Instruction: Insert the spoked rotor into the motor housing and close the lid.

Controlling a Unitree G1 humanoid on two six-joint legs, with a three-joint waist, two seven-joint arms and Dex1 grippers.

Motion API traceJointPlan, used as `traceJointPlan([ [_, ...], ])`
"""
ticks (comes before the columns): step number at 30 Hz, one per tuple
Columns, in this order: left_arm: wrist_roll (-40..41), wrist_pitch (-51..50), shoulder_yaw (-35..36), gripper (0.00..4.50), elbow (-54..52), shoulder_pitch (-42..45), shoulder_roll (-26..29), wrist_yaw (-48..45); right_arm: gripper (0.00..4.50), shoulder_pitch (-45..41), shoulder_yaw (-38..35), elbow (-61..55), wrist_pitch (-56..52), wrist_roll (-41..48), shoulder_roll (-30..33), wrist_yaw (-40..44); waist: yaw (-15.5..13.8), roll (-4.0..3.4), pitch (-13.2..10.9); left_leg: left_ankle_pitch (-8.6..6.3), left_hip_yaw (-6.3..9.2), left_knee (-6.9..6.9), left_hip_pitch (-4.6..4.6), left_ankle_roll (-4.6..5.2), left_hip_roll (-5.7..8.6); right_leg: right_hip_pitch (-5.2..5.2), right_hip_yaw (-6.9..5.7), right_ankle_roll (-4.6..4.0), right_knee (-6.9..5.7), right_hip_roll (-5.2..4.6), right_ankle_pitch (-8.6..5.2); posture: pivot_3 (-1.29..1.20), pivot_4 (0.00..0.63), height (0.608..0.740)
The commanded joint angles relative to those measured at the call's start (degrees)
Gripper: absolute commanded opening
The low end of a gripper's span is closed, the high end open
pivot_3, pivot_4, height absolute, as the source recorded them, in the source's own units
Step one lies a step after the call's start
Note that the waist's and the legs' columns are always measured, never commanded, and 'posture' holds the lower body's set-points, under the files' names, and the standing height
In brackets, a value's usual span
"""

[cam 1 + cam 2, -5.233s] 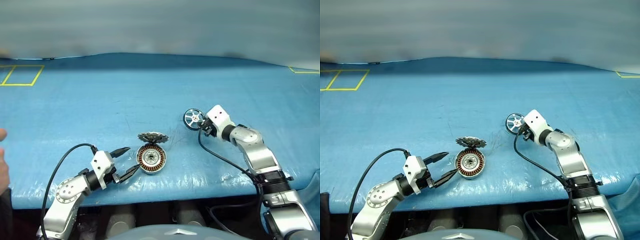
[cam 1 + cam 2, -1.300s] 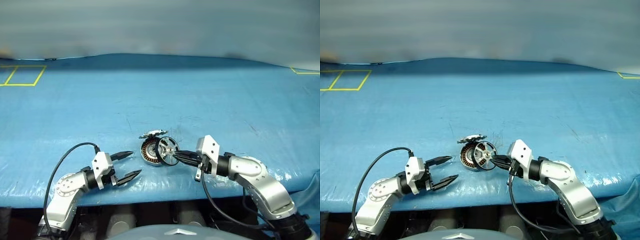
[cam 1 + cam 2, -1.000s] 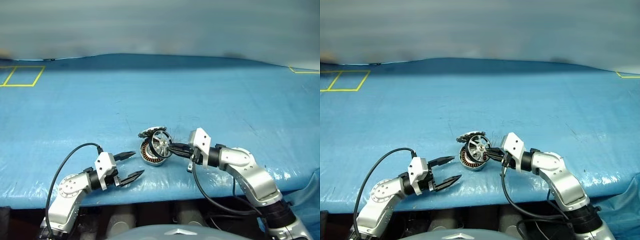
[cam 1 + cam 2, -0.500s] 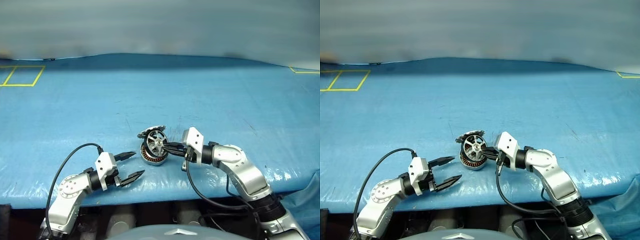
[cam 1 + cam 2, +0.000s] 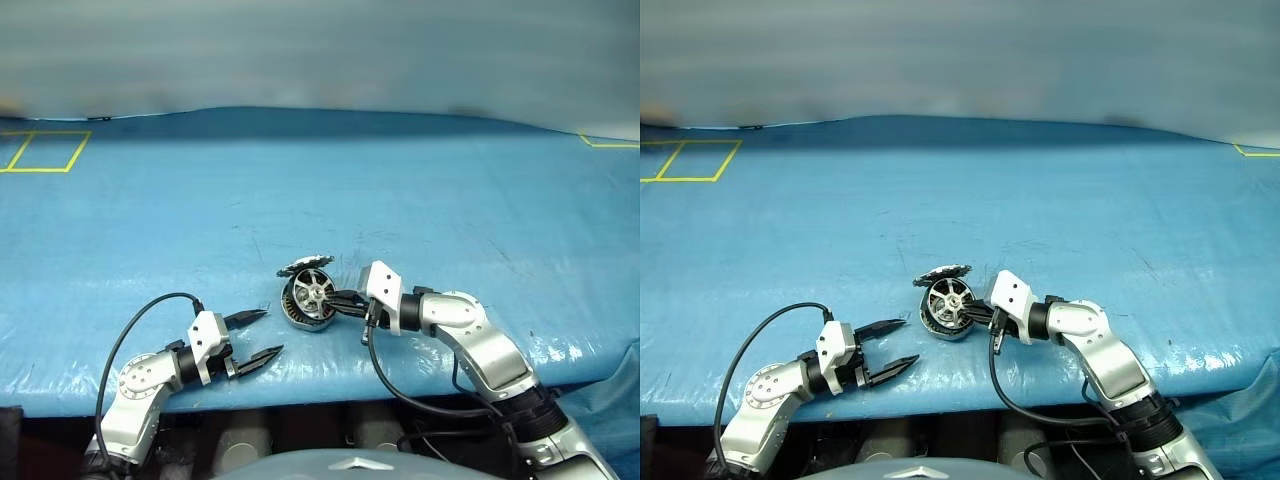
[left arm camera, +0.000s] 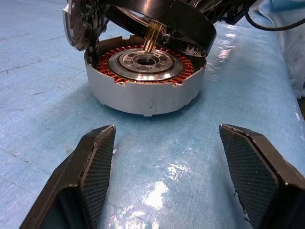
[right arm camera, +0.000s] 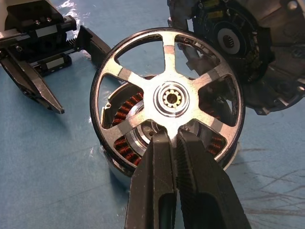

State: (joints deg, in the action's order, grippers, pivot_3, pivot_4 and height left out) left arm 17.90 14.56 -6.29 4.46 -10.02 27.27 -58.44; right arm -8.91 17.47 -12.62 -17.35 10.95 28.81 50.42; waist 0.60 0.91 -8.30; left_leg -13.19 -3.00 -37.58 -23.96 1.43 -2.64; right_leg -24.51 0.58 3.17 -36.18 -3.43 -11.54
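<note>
The right gripper (image 7: pixel 176 143), clenched on the spoked rotor (image 7: pixel 169 100), holds it tilted over the motor housing (image 6: pixel 145 88); next, level and seat it. The left gripper (image 6: pixel 164 157) waits released nearby.

- Head views: a stereo pair set high, facing forward and down across the blue table (image 5: pixel 420 190); both take in the same scene from afar, one shifted slightly sideways of the other.
- Left wrist view: set low, just above the table, looking level between the spread fingers (image 6: pixel 93 162) of the left gripper (image 6: pixel 169 167); the housing (image 6: pixel 143 90) stands close ahead of the jaws.
- Right wrist view: looks down along the closed right gripper (image 7: pixel 177 143), very near; the rotor (image 7: pixel 169 100) lies at the jaw tips.
- Shared: all views include the housing; the right wrist view also catches the left gripper beyond the rotor.
</note>
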Motion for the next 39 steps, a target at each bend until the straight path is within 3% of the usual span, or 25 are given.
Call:
traceJointPlan([
  [1,-0.13,2.41,0.41,3.69,1.39,0.54,-0.38,-0.85,0.02,-0.85,-0.09,0.11,1.62,-0.87,-0.03,-0.05,0.0,0.0,0.0,0.0,0.0,0.0,0.02,0.0,0.0,0.0,0.0,0.0,0.0,0.0,0.0,0.0,0.15,0.74],
  [14,-0.45,7.97,0.55,3.69,9.15,3.28,-2.37,-2.14,0.02,-1.01,0.08,0.68,2.27,-1.95,0.51,0.66,-0.14,-0.07,0.05,0.0,0.01,-0.11,0.1,0.0,0.0,0.06,-0.01,0.0,-0.1,-0.03,0.0,0.0,0.15,0.74],
  [20,-0.58,9.04,0.64,3.69,10.19,3.43,-2.61,-2.09,1.75,-0.93,0.71,0.85,3.24,-3.46,0.6,0.74,-0.12,-0.17,0.11,0.0,0.02,-0.14,0.14,0.0,0.0,0.06,0.0,0.01,-0.19,-0.03,-0.01,0.0,0.15,0.74],
  [30,-0.69,8.63,0.48,3.69,8.45,2.62,-2.71,-1.12,1.75,-0.63,-1.38,-0.43,1.91,0.95,-1.28,1.23,-0.07,-0.22,0.14,0.0,0.08,-0.14,0.14,0.0,-0.01,0.05,0.01,0.01,-0.21,-0.03,-0.01,0.0,0.15,0.74],
  [33,-0.58,8.47,0.54,3.69,8.07,2.45,-2.61,-0.77,1.15,-1.06,-1.52,-0.38,1.42,2.37,-2.41,1.08,-0.04,-0.22,0.14,0.0,0.09,-0.14,0.14,0.0,-0.01,0.05,0.01,0.01,-0.21,-0.03,-0.01,0.0,0.15,0.74],
  [36,-0.49,8.41,0.72,3.69,7.79,2.17,-2.45,-0.54,0.14,-1.95,-0.3,0.65,1.4,1.73,-3.63,0.47,0.0,-0.22,0.14,0.0,0.09,-0.14,0.14,0.0,-0.01,0.04,0.01,0.01,-0.21,-0.03,-0.01,0.0,0.15,0.74],
  [39,-0.45,8.27,0.85,3.69,7.34,1.87,-2.28,-0.28,0.03,-2.95,1.48,1.43,1.64,0.47,-5.02,0.14,0.02,-0.23,0.14,0.0,0.09,-0.13,0.14,0.0,-0.02,0.03,0.01,0.01,-0.21,-0.03,-0.01,0.0,0.15,0.74],
])
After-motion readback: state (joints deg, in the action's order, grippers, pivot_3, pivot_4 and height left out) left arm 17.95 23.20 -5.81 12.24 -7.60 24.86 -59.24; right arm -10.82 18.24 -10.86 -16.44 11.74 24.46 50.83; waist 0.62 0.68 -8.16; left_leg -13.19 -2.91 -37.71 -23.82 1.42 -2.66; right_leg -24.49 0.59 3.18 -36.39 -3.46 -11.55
